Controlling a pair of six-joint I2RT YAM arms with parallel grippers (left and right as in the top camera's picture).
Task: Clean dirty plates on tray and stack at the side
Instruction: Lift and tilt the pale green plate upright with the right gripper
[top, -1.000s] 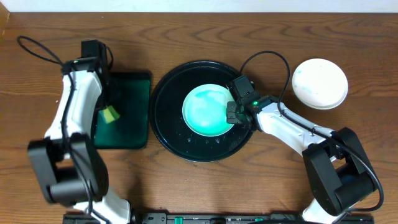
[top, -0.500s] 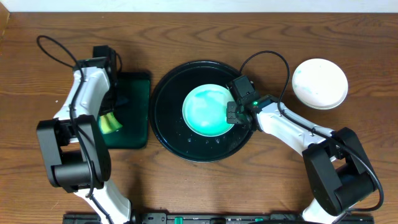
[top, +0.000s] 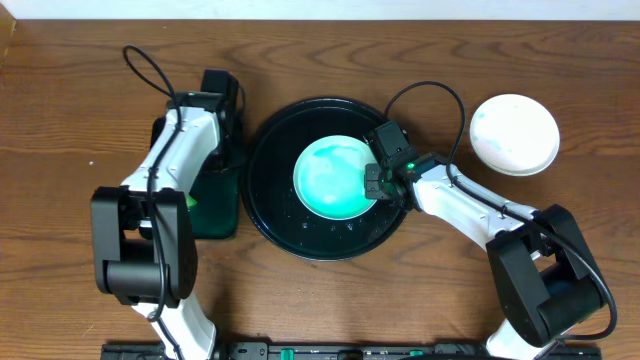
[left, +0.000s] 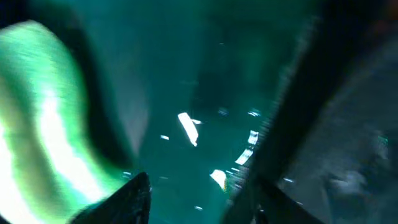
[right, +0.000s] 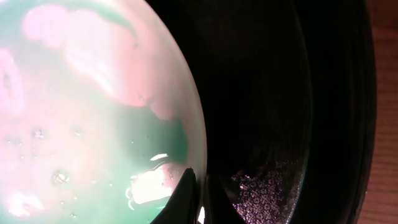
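A pale-aqua plate (top: 333, 178) with green smears lies in the middle of the black tray (top: 270, 180). My right gripper (top: 374, 184) is shut on its right rim; in the right wrist view the fingertips (right: 200, 196) pinch the plate (right: 93, 112) edge over the tray (right: 280, 124). White plates (top: 515, 133) sit on the table at the right. My left gripper (top: 226, 160) hovers over the right side of the dark green rectangular tray (top: 215, 205). In the blurred left wrist view it (left: 189, 202) is open with nothing between its fingers.
A green sponge (top: 186, 200) lies on the dark green tray, partly under the left arm, and shows as a bright blur (left: 37, 124) at the left. Both arms' cables loop above the table.
My left gripper has opened and let go of the green sponge, then swung right toward the black tray. The right arm and plate have not moved.
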